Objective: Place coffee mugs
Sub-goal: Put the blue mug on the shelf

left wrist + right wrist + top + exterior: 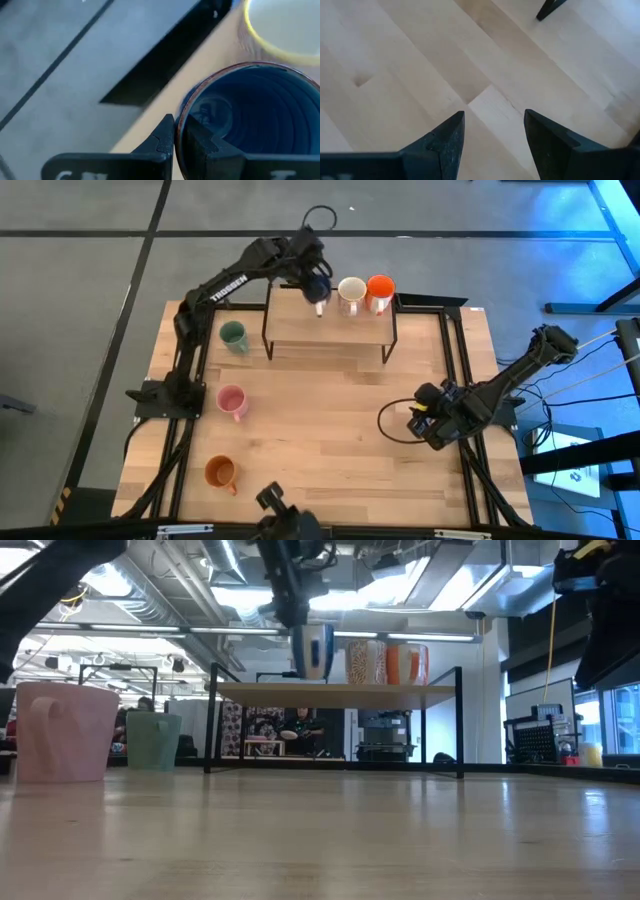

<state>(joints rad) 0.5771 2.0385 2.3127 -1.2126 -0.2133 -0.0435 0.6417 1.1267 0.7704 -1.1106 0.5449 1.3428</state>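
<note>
I am holding the blue mug [317, 288] over the left end of the small raised shelf [330, 330] at the far edge of the counter [330, 450], my left jaws [175, 137] pinched on its rim, one finger outside the wall and one inside. The mug is glossy, round and deep, with faint rings showing down its inner wall. Whether its base is already resting on the shelf I cannot tell.

The white mug [351, 293] and the bright orange-red mug [380, 292] are standing side by side on the shelf's right half, so I judge two placed and a third going in. Three are waiting on the counter's left side: the green mug [233, 335] near the far left corner, the pink mug [232, 400] midway along, and the orange-brown mug [220, 472] toward the near left corner.

The shelf is a pale wood board on thin black metal legs; the counter is light planked wood. My right jaws [492, 137] are hanging apart and empty near the counter's right edge.
</note>
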